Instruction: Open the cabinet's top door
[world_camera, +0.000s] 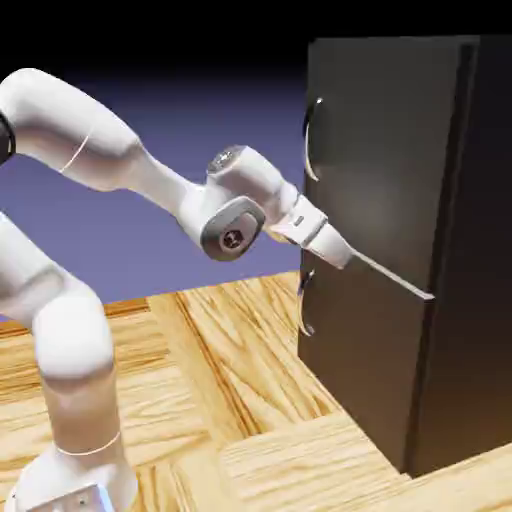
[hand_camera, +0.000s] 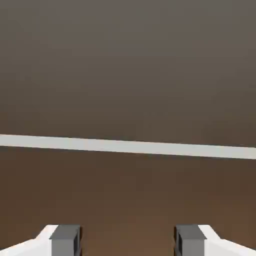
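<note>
Before a blue-violet backdrop (world_camera: 150, 240), the cabinet's top door (world_camera: 385, 160) stands closed above the seam (world_camera: 395, 275), so the gripper (hand_camera: 128, 241), fingers apart and empty, should back off, rise, and square up to the curved upper handle (world_camera: 309, 140).

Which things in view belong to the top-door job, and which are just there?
Job:
- cabinet
- top door
- its curved handle
- gripper, open

Just there:
- lower door
- lower door's handle
- wood-patterned surface
</note>
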